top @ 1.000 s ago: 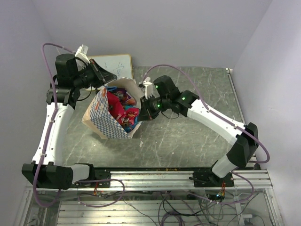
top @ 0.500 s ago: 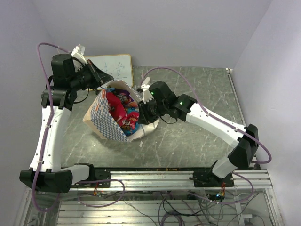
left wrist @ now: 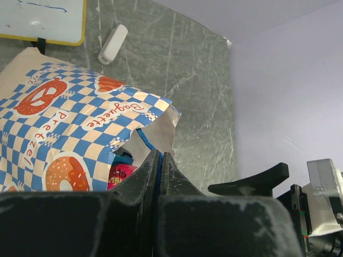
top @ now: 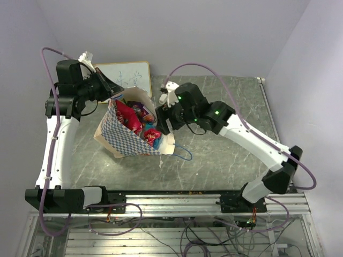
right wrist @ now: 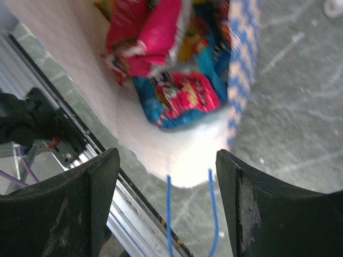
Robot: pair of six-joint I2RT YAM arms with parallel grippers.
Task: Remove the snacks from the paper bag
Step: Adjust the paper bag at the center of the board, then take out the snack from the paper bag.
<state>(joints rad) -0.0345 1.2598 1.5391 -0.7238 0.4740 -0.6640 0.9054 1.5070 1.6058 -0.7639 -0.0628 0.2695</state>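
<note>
Blue-checked paper bag (left wrist: 80,126) lettered "Baguette" and "Pretzel", snacks (right wrist: 161,37) inside

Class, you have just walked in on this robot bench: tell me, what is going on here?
The left gripper is shut on a blue cord handle of the paper bag, holding that side of its mouth up. The right gripper hangs open just in front of the mouth, holding nothing. The snacks, a pink-red packet on top, lie inside the bag; none shows on the table outside it.
</note>
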